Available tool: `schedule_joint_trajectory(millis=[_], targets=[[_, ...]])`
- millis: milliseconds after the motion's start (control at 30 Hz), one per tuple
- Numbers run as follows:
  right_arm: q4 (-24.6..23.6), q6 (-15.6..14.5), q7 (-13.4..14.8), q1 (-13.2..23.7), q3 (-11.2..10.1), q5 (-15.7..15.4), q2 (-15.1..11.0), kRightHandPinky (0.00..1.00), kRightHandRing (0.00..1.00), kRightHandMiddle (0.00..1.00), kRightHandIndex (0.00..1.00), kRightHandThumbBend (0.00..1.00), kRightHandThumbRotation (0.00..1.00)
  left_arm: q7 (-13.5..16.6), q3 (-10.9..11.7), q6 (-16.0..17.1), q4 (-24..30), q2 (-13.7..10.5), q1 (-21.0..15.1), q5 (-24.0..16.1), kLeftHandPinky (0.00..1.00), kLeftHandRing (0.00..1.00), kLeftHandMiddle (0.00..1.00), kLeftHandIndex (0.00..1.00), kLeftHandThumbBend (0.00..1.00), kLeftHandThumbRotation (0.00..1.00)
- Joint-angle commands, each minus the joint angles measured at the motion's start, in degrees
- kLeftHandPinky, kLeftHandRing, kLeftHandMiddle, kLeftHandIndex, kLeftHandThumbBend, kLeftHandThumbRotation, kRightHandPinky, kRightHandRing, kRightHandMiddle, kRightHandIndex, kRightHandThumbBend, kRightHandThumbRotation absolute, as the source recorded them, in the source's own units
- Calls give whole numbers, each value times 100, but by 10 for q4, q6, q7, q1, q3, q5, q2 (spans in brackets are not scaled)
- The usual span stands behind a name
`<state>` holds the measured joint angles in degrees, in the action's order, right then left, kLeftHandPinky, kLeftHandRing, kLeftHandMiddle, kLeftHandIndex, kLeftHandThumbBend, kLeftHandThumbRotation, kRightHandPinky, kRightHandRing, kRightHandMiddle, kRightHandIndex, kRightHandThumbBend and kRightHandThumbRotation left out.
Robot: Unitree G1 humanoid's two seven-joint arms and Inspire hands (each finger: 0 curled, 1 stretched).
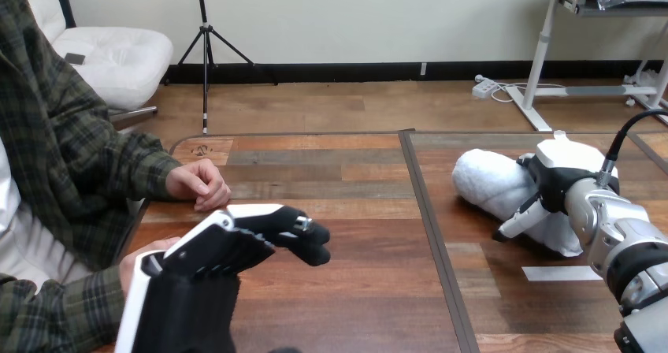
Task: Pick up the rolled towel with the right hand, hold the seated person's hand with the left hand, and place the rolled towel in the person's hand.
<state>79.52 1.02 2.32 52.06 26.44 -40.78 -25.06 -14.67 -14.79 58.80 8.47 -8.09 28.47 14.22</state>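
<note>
The left hand (236, 243) is nearest, raised above the near left part of the wooden surface (354, 282). It is turned on edge with its white back shell uppermost. Its fingers (303, 239) reach out to the right, clearly bent and arching over from the knuckles, with nothing in them. Just behind its wrist, one of the person's hands (135, 260) shows at the surface's left edge, mostly hidden; whether the two touch cannot be told. Farther back, the person's other hand (198, 184) rests on the surface, loosely closed and apart from the robot.

Across the dark seam, on the right half, the rolled towel (492, 183) lies on the surface, white and angled toward the near right. The right hand (555, 176) sits over its right portion, fingers curled over the top and thumb down the near side, still open around it. A small white strip (561, 273) lies flat just in front of the towel.
</note>
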Motion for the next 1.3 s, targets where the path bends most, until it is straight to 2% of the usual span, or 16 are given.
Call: schedule_joint_trajectory(millis=[0, 133, 233, 300, 567, 833, 1133, 1267], targets=[[3, 14, 22, -5, -13, 10, 6, 68, 74, 76, 76, 98, 14, 0, 8, 26, 29, 3, -6, 2, 49, 54, 61, 62, 92, 56], [2, 23, 29, -9, -29, 26, 8, 62, 67, 70, 71, 98, 9, -7, -1, 31, 29, -7, -9, 18, 50, 54, 61, 62, 92, 56], [3, 24, 35, -10, -27, 25, 9, 57, 62, 65, 67, 98, 5, -5, 1, 30, 33, -7, -3, 18, 50, 54, 61, 62, 92, 56], [2, 26, 37, -11, -35, 31, 10, 55, 59, 61, 64, 97, 2, -4, 1, 35, 31, -3, -3, 18, 51, 55, 61, 62, 93, 57], [1, 33, 42, -12, -46, 40, 14, 52, 53, 55, 57, 93, 0, -8, -9, 28, 38, -10, 2, 38, 52, 54, 61, 62, 91, 57], [0, 48, 37, -14, -55, 48, 13, 53, 52, 54, 53, 90, 0, -14, -15, 28, 40, -11, 3, 52, 53, 55, 61, 63, 90, 56], [-1, 56, 18, -14, -72, 67, 14, 52, 52, 52, 50, 90, 0, -10, -13, 17, 55, -4, 10, 41, 54, 54, 61, 61, 88, 58], [-2, 58, 11, -14, -79, 74, 15, 54, 52, 51, 48, 92, 0, -14, -8, 28, 45, -2, 2, 37, 54, 54, 61, 61, 85, 60]])
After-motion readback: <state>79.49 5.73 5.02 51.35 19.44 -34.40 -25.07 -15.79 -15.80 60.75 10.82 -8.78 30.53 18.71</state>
